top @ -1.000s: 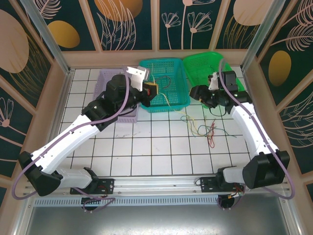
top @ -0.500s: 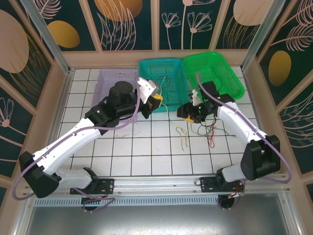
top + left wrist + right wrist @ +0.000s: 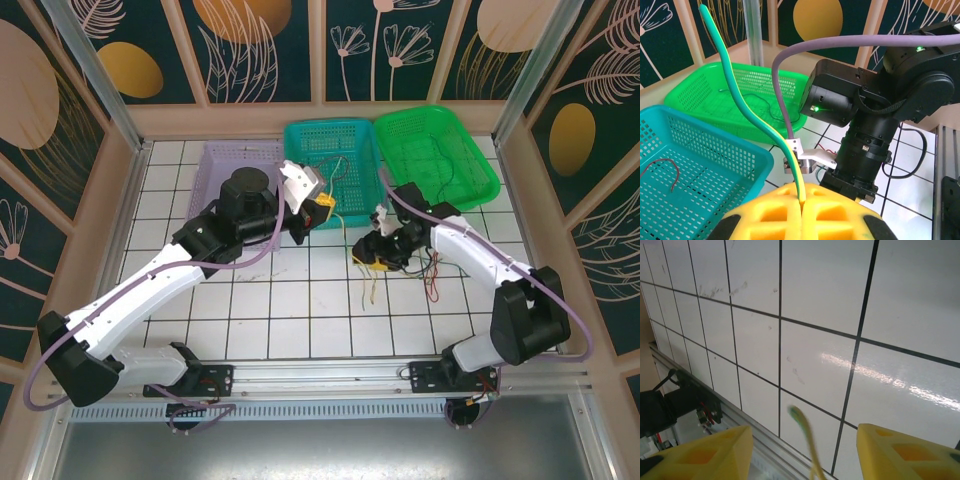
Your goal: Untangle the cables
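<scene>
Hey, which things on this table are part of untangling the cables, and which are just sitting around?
Job: tangle on the tiles; green-yellow cable pinched in the left gripper; red wire in the teal basket.
Sitting around: likely just the purple basket; the green and teal baskets have cables in them.

Purple basket (image 3: pixel 215 160), teal basket (image 3: pixel 372 203), green basket (image 3: pixel 486 176) side by side on tiled table (image 3: pixel 290 300).

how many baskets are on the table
3, in a row along the far edge: a purple basket at the back left, a teal basket in the middle, and a green basket at the back right. None looks hidden.
</scene>
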You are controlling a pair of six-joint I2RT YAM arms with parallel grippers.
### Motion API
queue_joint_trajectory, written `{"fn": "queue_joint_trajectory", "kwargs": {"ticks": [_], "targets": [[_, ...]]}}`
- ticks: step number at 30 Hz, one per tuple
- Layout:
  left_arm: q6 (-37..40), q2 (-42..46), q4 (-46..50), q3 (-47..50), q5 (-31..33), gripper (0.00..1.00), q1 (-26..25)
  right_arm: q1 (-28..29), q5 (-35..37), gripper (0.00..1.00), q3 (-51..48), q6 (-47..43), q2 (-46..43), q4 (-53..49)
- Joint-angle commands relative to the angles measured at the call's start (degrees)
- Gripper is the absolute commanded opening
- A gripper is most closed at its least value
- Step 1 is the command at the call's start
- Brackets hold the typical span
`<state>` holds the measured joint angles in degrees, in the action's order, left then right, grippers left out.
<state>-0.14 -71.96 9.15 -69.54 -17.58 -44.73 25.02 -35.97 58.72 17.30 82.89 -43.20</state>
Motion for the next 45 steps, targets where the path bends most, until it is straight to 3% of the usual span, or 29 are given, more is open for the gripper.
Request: {"fn": "queue_joint_trajectory", "kwargs": {"ticks": [1,3,5,11,14,18,22,28,36,38,40,45], "targets": [[0.94,1.39,-3.07,0.72,-0.94,0.00,0.23,0.91,-2.85,0.51,-2.04,2.50,-0.02,3.18],[0.46,1.50,-3.50,0.89,-1.11,0.00,0.19,1.09,-3.08,0.44,-2.64,4.20,0.05,4.61],[-0.28,1.39,-3.45,0.79,-1.15,0.00,0.22,1.09,1.54,0.42,-1.24,5.74,-0.55,4.02],[-8.34,-0.37,1.80,-2.66,6.88,0.00,0.21,0.12,25.10,0.54,5.14,9.84,-12.08,4.72],[-14.38,-1.50,3.02,-4.44,9.48,0.00,0.24,0.36,27.76,0.53,3.44,7.75,-20.94,14.12],[-22.64,-4.49,5.42,-9.00,10.16,0.00,0.33,5.93,30.10,0.53,-6.35,-2.76,-33.40,31.80],[-29.97,-9.73,11.37,-16.19,6.58,0.00,1.06,14.29,36.38,0.56,-16.63,-18.12,-41.36,46.00],[-36.36,-15.50,18.19,-24.70,1.03,0.00,2.25,22.43,49.83,0.58,-16.14,-37.89,-34.74,51.74],[-38.83,-17.85,19.68,-27.30,-1.49,0.00,2.27,22.53,55.86,0.58,-14.34,-46.39,-23.48,61.06],[-39.25,-18.12,19.62,-27.66,-1.99,0.00,2.27,22.53,55.15,0.54,-14.20,-46.95,-22.19,62.43],[-39.70,-18.12,19.42,-27.58,-2.10,0.00,2.28,22.62,54.20,0.43,-12.97,-46.43,-20.58,61.41],[-39.60,-18.31,19.11,-27.84,-1.87,0.00,2.35,22.33,49.34,0.03,-11.79,-42.63,-20.51,59.85]]}}
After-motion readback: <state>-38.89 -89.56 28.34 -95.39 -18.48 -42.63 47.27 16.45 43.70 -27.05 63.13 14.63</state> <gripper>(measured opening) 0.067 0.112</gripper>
